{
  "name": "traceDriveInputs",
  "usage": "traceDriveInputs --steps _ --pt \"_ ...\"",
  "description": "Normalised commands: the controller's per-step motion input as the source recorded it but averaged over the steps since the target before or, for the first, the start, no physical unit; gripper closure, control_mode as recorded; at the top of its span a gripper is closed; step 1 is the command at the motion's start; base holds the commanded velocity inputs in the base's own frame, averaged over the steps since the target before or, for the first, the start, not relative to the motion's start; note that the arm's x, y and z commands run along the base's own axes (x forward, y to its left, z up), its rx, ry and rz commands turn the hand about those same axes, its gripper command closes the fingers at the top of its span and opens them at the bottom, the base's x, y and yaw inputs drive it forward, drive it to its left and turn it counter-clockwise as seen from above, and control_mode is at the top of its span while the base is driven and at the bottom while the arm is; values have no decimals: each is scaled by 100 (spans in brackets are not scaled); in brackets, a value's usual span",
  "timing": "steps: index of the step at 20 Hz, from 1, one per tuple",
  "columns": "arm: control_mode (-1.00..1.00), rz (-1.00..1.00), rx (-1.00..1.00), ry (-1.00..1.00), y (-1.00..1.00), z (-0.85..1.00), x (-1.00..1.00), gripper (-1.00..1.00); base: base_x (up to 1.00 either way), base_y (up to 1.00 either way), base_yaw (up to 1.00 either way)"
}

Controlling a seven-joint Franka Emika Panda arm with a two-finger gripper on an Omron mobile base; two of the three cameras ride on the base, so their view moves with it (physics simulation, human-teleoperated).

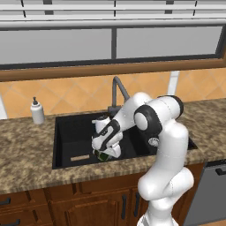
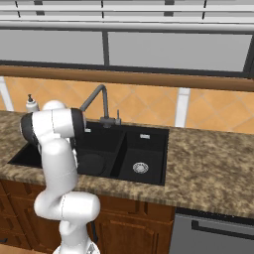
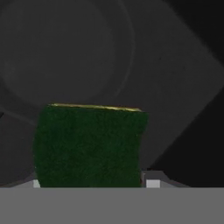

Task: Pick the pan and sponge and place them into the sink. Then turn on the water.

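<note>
Sponge being held over the sink

The sponge [image 3: 89, 146] is being gripped between the gripper's [image 1: 104, 153] jaws, with the pan [image 3: 65, 57] lying directly beneath in the sink [image 1: 66, 137].

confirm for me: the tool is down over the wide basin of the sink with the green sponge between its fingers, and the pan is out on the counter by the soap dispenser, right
Not quite. The pan is already in the sink's wide basin; the left base view shows its tan handle on the basin floor. The rest holds: the tool is low over that basin with the green sponge between its fingers.
</note>
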Motion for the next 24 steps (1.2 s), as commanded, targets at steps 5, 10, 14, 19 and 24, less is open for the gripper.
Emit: traceDriveInputs --steps 5,10,14,19,24 --pt "-100 0 9 -9 0 -6 23 -100 0 0 0" --pt "-100 1 4 -15 0 4 14 -100 0 0 0" --pt "-100 0 0 -8 0 51 0 -100 0 0 0" --pt "-100 0 0 -1 -3 87 -4 -100 0 0 0" --pt "-100 0 0 6 -15 100 -6 -100 0 0 0"
